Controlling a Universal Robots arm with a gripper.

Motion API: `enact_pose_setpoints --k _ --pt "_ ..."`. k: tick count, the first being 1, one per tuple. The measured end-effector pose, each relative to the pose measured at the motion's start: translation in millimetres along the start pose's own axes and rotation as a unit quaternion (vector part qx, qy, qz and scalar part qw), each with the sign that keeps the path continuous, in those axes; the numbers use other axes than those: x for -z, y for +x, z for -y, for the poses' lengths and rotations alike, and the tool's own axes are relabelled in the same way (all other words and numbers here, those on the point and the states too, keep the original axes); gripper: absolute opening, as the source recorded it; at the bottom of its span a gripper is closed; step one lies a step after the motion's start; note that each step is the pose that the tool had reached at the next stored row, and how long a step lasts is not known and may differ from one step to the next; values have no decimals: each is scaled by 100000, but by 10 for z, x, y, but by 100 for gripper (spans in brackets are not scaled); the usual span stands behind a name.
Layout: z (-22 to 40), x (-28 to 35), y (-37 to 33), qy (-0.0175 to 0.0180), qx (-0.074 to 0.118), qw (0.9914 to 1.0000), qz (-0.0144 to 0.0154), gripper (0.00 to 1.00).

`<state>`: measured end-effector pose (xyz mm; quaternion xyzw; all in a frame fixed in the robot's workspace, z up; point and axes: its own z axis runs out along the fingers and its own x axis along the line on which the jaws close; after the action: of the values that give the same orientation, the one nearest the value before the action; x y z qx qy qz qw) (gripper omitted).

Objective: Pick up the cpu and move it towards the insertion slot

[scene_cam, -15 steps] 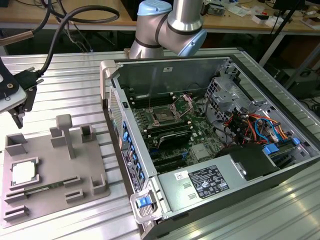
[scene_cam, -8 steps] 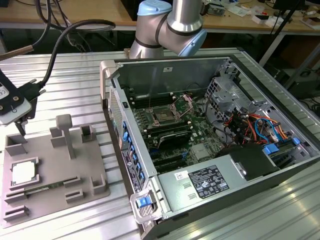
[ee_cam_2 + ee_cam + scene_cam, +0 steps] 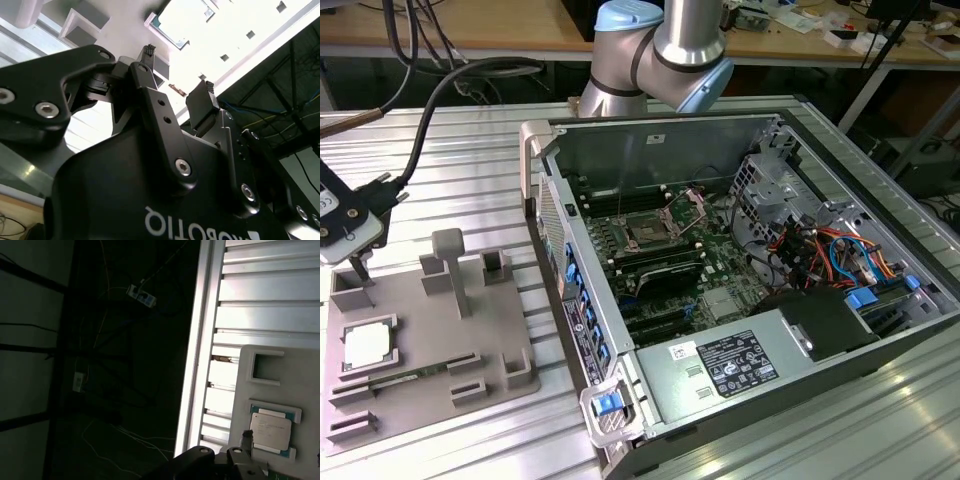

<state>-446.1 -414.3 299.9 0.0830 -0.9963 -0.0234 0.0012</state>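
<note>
One small, flat, silvery-white square cpu (image 3: 368, 345) lies face up in a pocket of the grey plastic fixture plate (image 3: 425, 335) on the ribbed metal tabletop (image 3: 470, 150), probably so you meet it squared for a grasp. Your jaws stand spread and empty, clear of it; in the exterior view it sits near them at 6 o'clock. The silver-framed square insertion slot (image 3: 648, 232) lies well apart toward 3 o'clock, inside the open computer case (image 3: 660, 150).

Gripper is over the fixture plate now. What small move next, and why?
Probably lower the gripper toward the cpu, centring over it: the jaws stand open and empty above the fixture plate, and the cpu lies seated there, off to one side.
</note>
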Motion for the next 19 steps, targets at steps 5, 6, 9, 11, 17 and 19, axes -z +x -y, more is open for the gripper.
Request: enact_pose_setpoints --k 5,6,9,11,17,19 --pt "1 -10 0 -15 35 100000 14 54" --pt "1 -10 0 -14 37 100000 14 54" --pt "1 -9 0 -14 35 100000 13 54" --pt "1 -10 0 -14 35 100000 15 54" --pt "4 -39 1 -14 31 100000 21 61" --pt "10 -70 1 -20 47 100000 16 61"
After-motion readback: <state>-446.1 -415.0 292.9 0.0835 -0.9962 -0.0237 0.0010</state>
